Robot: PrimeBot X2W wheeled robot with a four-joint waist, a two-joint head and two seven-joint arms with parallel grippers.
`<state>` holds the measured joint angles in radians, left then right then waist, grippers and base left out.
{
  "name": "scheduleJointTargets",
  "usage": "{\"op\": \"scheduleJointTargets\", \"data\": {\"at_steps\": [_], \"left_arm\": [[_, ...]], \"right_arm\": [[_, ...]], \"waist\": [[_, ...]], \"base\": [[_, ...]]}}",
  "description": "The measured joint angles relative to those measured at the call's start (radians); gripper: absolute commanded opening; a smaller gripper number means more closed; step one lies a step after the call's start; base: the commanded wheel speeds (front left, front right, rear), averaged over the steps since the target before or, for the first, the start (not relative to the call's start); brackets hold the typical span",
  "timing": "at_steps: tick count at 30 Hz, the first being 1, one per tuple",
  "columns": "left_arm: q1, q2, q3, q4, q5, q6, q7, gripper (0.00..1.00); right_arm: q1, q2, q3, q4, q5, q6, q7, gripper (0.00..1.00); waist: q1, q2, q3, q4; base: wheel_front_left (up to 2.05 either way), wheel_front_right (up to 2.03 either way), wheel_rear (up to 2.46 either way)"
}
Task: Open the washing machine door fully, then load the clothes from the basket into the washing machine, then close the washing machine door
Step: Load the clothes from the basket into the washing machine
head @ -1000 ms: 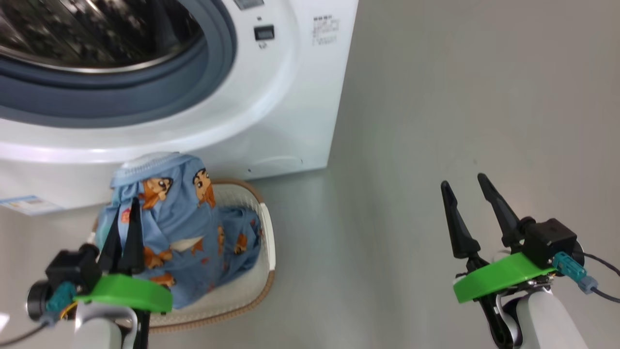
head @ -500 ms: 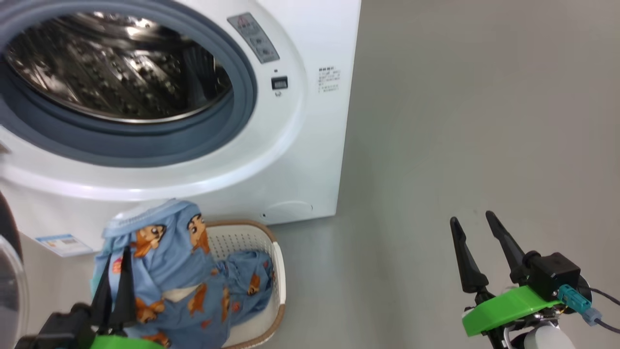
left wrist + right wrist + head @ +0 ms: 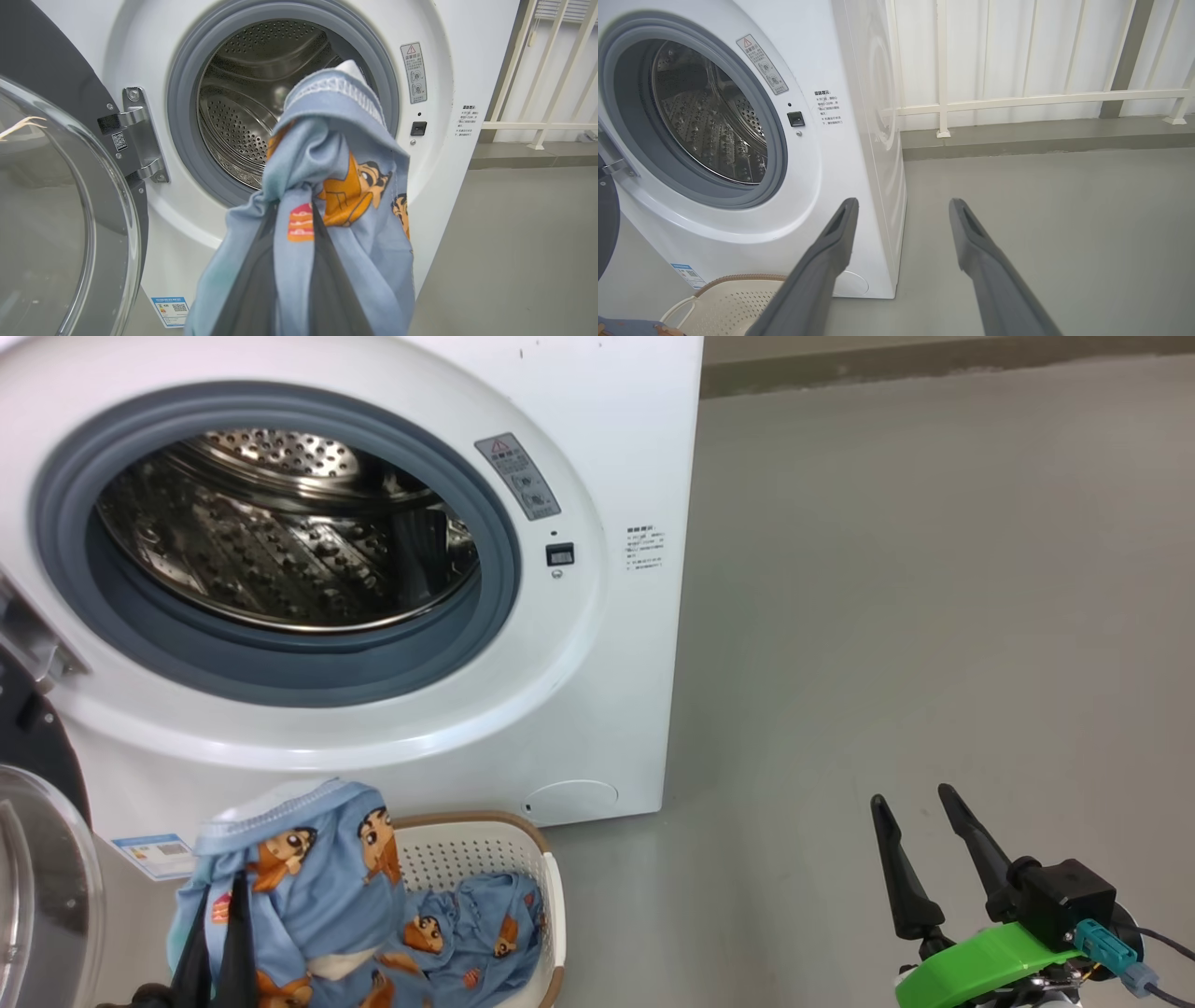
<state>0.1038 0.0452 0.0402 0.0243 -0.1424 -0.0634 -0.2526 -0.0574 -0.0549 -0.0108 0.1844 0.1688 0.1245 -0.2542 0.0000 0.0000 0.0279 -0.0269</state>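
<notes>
The washing machine stands open, its steel drum bare inside the blue-grey gasket. The washing machine door is swung out on its hinge to the left, and its glass bowl shows at the head view's lower left. My left gripper is shut on the light-blue printed clothes. They are lifted over the basket and drape over my fingers in front of the drum opening, while one end lies in the basket. My right gripper hangs open over bare floor to the right, holding nothing.
Grey floor stretches to the right of the machine. A white railing and a low kerb run along the wall behind it. A blue label sticker sits low on the machine's front, beside the door.
The head camera has tilted up, so the machine and basket sit lower in the picture and the whole drum shows. My left gripper keeps its hold on the clothes. The right gripper stays open.
</notes>
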Motion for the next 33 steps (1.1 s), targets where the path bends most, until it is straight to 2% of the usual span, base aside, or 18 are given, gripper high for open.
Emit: {"op": "scheduleJointTargets", "data": {"at_steps": [6,14,26,33], "left_arm": [[0.000,0.000,0.002,-0.001,0.000,0.007,0.000,0.00],[-0.044,-0.002,-0.020,0.022,-0.018,0.007,0.000,0.00],[-0.417,-0.010,-0.005,0.165,-0.009,0.005,-0.001,0.00],[-0.675,0.017,0.027,0.288,-0.005,-0.012,-0.001,0.00]], "right_arm": [[0.001,-0.001,0.001,0.000,0.000,0.000,0.000,1.00],[-0.001,-0.001,0.009,-0.002,0.000,0.000,0.000,1.00],[-0.093,-0.004,0.029,-0.024,-0.001,0.000,0.000,1.00],[-0.142,-0.004,0.031,-0.041,-0.001,0.000,0.000,1.00]], "waist": [[0.0000,0.0000,-0.004,0.005],[0.0000,0.0001,0.047,0.003],[0.0000,0.0000,0.206,-0.021],[0.0000,0.0001,0.317,-0.042]], "base": [[0.00,0.00,0.00],[0.00,0.00,0.00],[0.00,0.00,0.00],[0.00,0.00,0.00]]}}
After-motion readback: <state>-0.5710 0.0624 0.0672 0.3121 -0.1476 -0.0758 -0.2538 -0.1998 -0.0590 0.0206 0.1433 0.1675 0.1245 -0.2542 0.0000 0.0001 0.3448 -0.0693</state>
